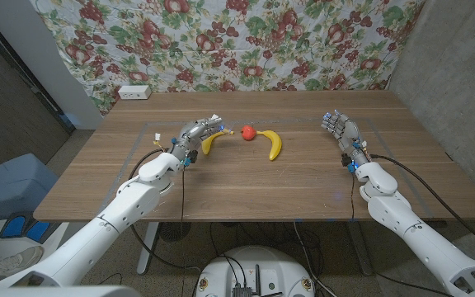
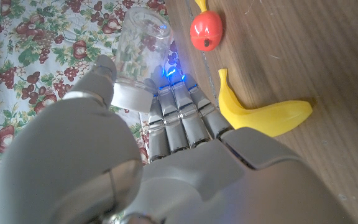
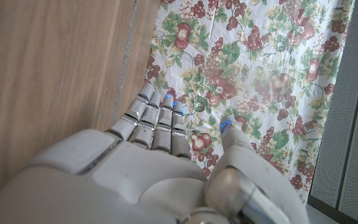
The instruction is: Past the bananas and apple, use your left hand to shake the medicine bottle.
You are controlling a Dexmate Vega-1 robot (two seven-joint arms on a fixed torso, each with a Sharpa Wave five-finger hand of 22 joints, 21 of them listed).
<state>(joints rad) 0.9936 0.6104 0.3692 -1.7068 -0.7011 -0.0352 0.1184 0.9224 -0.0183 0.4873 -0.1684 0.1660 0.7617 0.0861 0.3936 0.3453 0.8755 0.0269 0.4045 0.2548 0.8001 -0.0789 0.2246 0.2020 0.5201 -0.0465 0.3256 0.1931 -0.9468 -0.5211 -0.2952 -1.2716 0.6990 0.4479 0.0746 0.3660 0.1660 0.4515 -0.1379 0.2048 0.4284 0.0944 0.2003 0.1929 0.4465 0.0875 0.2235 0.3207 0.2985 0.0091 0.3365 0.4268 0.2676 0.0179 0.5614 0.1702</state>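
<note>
My left hand [image 1: 196, 133] grips a clear medicine bottle [image 2: 137, 53] with a white cap, held above the table. In the left wrist view the bottle sits between the thumb and the fingers [image 2: 178, 115]. Just beside that hand lies a yellow banana [image 1: 213, 143] [image 2: 263, 113]. A red apple [image 1: 248, 132] [image 2: 206, 32] sits to its right, and a second banana [image 1: 274, 144] lies further right. My right hand [image 1: 339, 129] [image 3: 166, 155] stands over the table's right side with its fingers partly bent and close together, holding nothing.
A small white box [image 1: 134, 92] rests at the back left corner of the wooden table [image 1: 237, 194]. A floral cloth [image 1: 246, 41] hangs behind the table. Pale tape lines [image 1: 138, 148] mark the tabletop.
</note>
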